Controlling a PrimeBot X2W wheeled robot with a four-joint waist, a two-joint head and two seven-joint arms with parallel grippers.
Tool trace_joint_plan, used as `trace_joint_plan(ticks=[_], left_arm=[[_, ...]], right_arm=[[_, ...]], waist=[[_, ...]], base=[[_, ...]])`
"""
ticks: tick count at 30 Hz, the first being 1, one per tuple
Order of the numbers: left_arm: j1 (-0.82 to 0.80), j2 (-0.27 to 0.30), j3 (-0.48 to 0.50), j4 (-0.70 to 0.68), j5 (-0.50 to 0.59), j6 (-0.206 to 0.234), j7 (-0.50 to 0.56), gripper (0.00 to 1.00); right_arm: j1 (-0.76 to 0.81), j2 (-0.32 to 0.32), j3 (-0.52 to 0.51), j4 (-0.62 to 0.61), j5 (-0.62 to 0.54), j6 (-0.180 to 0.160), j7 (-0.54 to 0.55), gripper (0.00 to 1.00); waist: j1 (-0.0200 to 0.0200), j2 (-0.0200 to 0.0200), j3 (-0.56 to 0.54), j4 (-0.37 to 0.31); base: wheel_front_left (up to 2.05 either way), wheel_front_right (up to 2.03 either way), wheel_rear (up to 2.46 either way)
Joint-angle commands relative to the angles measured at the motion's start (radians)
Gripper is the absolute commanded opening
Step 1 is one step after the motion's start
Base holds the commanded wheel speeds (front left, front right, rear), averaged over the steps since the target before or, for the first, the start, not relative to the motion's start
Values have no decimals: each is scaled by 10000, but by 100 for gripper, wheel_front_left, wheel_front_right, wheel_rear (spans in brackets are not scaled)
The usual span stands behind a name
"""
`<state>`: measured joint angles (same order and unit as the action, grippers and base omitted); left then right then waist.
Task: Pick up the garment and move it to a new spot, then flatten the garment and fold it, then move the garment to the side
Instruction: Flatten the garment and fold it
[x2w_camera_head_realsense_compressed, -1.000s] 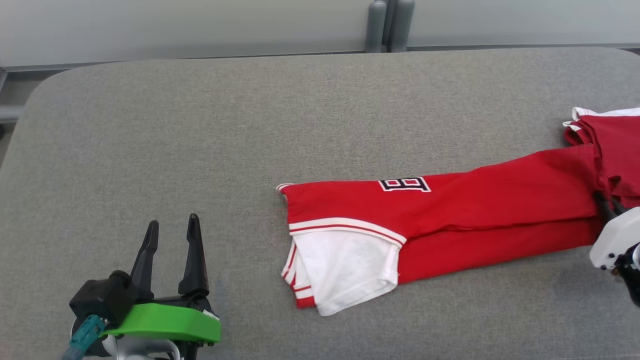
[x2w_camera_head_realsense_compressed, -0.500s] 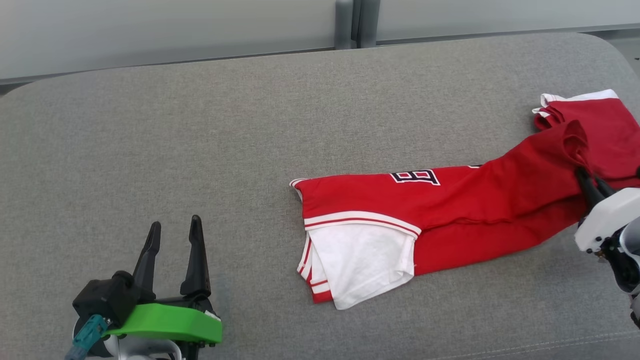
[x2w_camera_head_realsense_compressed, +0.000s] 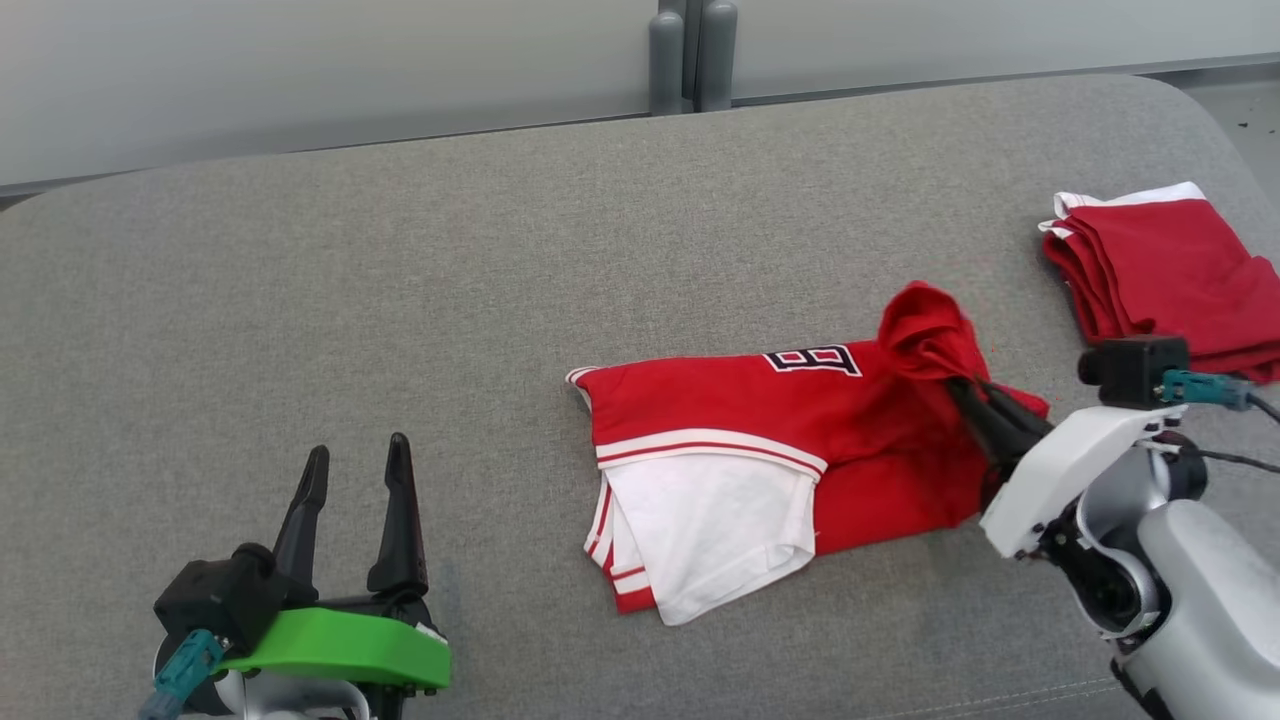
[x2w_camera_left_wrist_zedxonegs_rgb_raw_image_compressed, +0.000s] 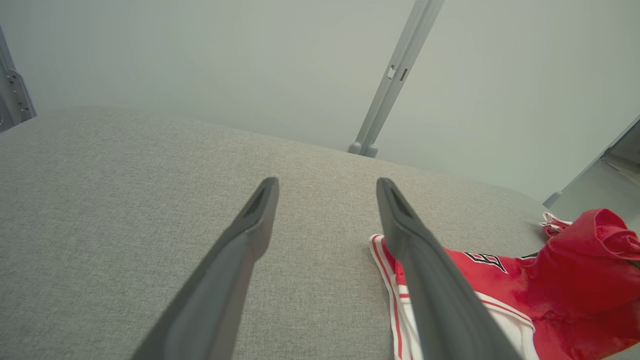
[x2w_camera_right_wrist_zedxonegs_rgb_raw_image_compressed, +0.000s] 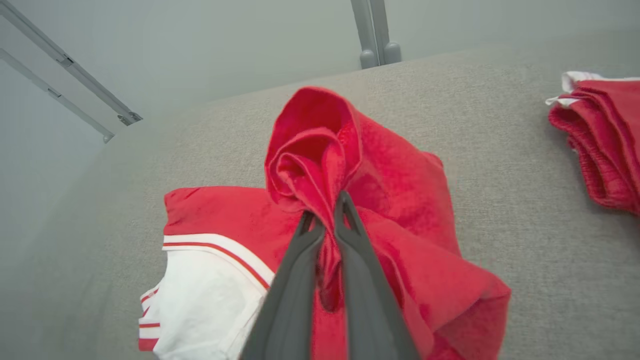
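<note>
Fabric is pinched between the two long dark fingers of the right gripper (x2w_camera_head_realsense_compressed: 968, 390), right of centre in the head view. They are closed tight on a bunched end of the red jersey-like garment with a white sleeve, striped trim and black-and-white lettering (x2w_camera_head_realsense_compressed: 740, 420). The cloth rolls up into a peak above the tips. The hold looks meant to carry that end over the body of the garment as a fold. The rest lies flat on the grey woven-fabric padded surface (x2w_camera_head_realsense_compressed: 400, 280) at the middle of the frame, white sleeve toward the lower edge.

The left gripper (x2w_camera_head_realsense_compressed: 358, 450) sits at the lower left, well apart from the garment, fingers spread wide and holding nothing. It is probably parked out of the way. A folded stack of red cloth with white edging (x2w_camera_head_realsense_compressed: 1160, 260) lies at the upper right, apart from the garment.

How many layers are in the pinch cannot be told, since in the right wrist view the fingers cover the cloth beneath them. Only part of the lettering shows, and the right edge cuts off the stack.
</note>
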<state>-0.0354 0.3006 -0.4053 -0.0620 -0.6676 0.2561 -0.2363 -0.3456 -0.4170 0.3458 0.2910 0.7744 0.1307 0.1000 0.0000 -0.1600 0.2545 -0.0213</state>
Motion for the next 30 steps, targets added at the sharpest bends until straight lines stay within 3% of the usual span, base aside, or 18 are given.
trace_joint_plan(ticks=[1, 9, 16, 28, 30], left_arm=[[-142, -8, -10, 18, 4, -25, -43, 100], [-279, -113, -97, 161, -36, -177, -80, 100], [-476, -242, -260, 314, -41, -320, -101, 100], [-720, -388, -359, 564, -1, -479, -132, 100], [-760, -395, -359, 594, 7, -497, -136, 100]], right_arm=[[237, 236, 172, -446, 9, -1, 230, 0], [305, 1707, 837, -1321, -322, 0, 873, 0], [-44, 2914, 1076, -430, -874, 0, 677, 0], [-768, 3567, 1301, 2022, -1301, 0, -177, 0], [-954, 3600, 1362, 2458, -1305, 0, -370, 14]], waist=[[0, 0, -8, 46], [0, 0, 2, 345], [0, 0, 53, 815], [0, 0, 227, 1400], [0, 0, 253, 1448]], base=[[0, 0, 0], [0, 0, 0], [0, 0, 0], [0, 0, 0], [0, 0, 0]])
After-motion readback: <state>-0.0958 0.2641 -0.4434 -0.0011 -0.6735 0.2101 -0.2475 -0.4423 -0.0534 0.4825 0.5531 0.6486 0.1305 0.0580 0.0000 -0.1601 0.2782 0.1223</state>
